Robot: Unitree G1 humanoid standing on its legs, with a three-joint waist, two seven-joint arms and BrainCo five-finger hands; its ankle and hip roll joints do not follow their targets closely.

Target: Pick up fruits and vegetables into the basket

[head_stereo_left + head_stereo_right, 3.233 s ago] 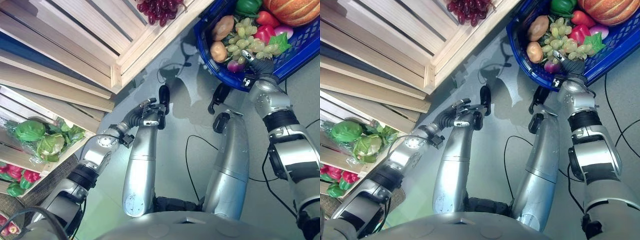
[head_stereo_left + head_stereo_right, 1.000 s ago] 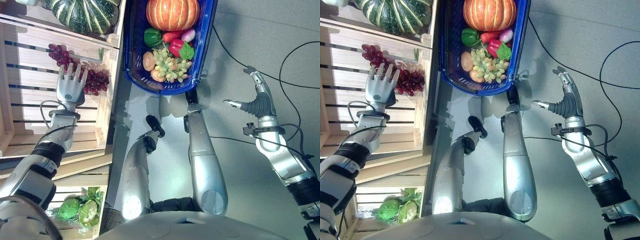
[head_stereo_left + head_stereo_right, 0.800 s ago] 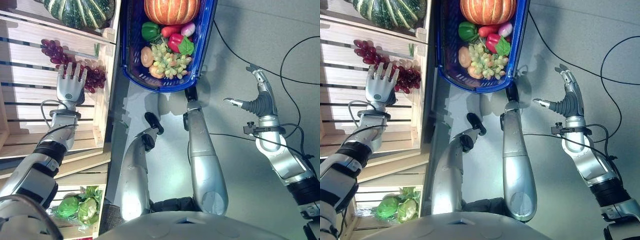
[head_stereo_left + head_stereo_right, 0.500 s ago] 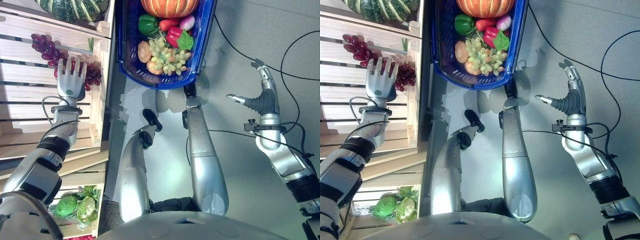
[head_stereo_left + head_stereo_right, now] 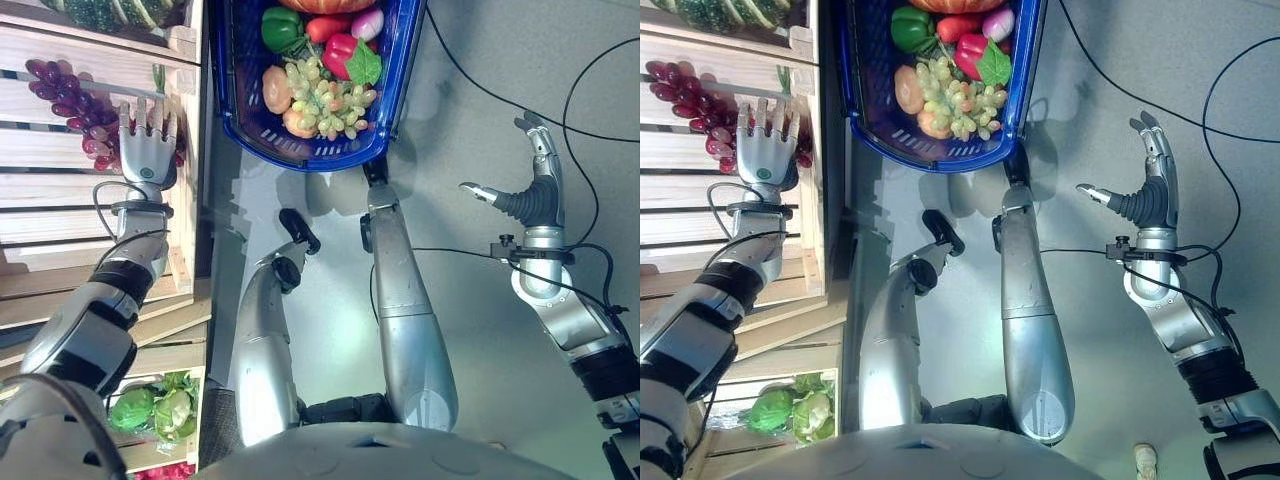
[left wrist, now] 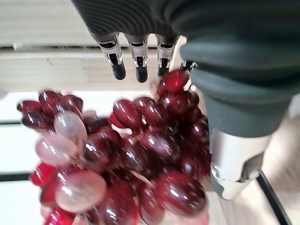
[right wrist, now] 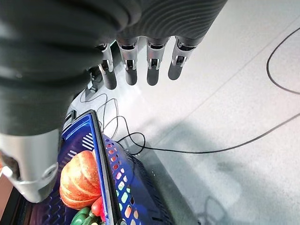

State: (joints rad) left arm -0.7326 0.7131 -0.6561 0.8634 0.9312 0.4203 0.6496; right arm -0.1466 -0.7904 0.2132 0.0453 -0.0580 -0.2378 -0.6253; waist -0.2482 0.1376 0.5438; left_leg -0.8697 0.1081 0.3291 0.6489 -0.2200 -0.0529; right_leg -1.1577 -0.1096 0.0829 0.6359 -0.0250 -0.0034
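A bunch of red grapes (image 5: 62, 95) lies in a wooden crate (image 5: 60, 200) on the left. My left hand (image 5: 148, 152) rests flat over the bunch's near end, open with straight fingers. In the left wrist view its fingertips (image 6: 138, 70) hover just above the grapes (image 6: 126, 159). The blue basket (image 5: 397, 85) stands on the floor ahead and holds green grapes (image 5: 325, 98), peppers, potatoes and an orange pumpkin (image 7: 77, 180). My right hand (image 5: 530, 195) hangs open above the floor, well right of the basket (image 7: 119, 183).
A striped green squash (image 5: 110, 12) sits in the crate above the grapes. Leafy cabbages (image 5: 150, 405) and red peppers fill lower crates at the left. Grey floor spreads to the right of the basket.
Since 3.2 s ago my left hand moved from beside the legs to the red grapes, and my right hand left the basket's rim. In the last second the view slid.
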